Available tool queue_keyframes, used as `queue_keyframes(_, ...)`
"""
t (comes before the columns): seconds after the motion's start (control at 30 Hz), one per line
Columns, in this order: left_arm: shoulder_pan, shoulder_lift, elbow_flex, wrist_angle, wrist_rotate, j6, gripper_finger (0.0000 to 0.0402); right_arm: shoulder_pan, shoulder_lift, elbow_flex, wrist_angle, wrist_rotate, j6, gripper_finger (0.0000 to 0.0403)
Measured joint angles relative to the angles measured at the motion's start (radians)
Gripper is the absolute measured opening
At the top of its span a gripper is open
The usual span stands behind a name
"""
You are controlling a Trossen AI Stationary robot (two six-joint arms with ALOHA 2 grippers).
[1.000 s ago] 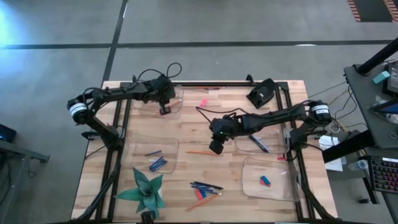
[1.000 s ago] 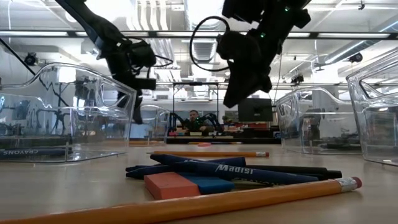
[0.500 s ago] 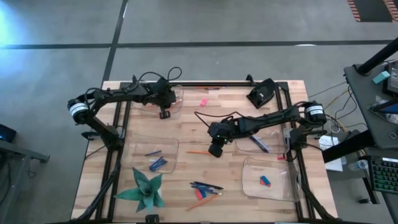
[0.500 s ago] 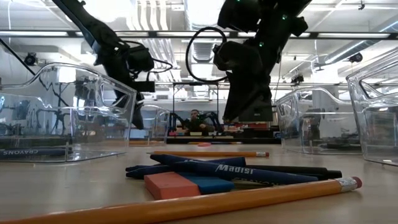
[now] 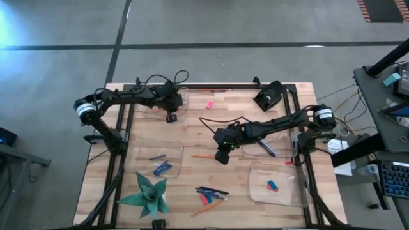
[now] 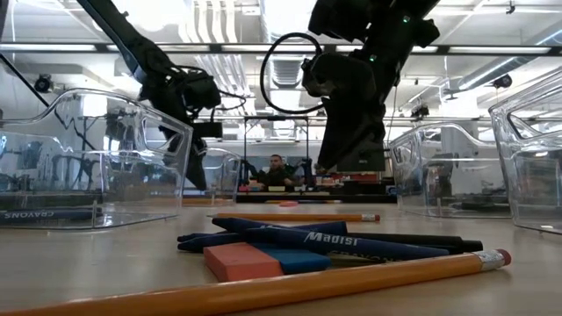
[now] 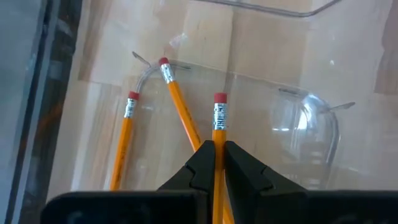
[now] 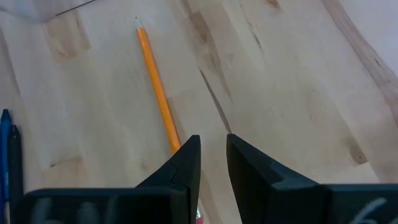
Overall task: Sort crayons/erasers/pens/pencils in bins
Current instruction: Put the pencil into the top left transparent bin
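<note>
**Clamped left, parted right**

Left gripper (image 7: 214, 149) pinched on a pencil (image 7: 219, 121) over the clear bin (image 5: 167, 105); release low, beside two pencils inside. Right gripper (image 8: 211, 149), slightly parted, empty, hovering just beside loose pencil (image 8: 157, 87), right of that bin; straddle before closing.

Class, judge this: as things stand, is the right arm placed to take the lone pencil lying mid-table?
Probably yes. The right gripper hangs just over the pencil, jaws apart, with bare wood around it and nothing between them.
</note>
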Motion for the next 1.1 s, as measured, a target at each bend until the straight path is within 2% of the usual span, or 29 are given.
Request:
queue_keyframes(0.13,0.000,0.000,0.000,0.000,-0.007,-0.001,0.0021,0.000,0.000,0.000,0.000,0.000,0.000,0.0068)
queue_keyframes(0.3,0.000,0.000,0.000,0.000,-0.046,-0.001,0.0057,0.000,0.000,0.000,-0.005,0.000,0.012,0.0068)
queue_keyframes(0.43,-0.001,0.000,0.009,-0.001,-0.126,-0.008,0.0088,0.000,-0.001,-0.002,-0.005,-0.017,0.025,0.0068)
queue_keyframes(0.6,0.000,-0.025,0.066,-0.032,-0.210,-0.103,0.0106,0.002,-0.001,-0.013,-0.005,-0.056,0.019,0.0068)
queue_keyframes(0.83,-0.019,-0.147,0.167,-0.143,-0.209,-0.134,0.0107,0.041,-0.001,-0.020,-0.004,-0.075,-0.171,0.0068)
queue_keyframes(0.93,-0.046,-0.230,0.195,-0.161,-0.170,-0.176,0.0107,0.064,-0.001,-0.020,-0.002,-0.076,-0.213,0.0068)
queue_keyframes(1.1,-0.158,-0.346,0.179,-0.160,0.105,-0.348,0.0107,0.075,-0.001,-0.020,-0.001,-0.070,-0.212,0.0068)
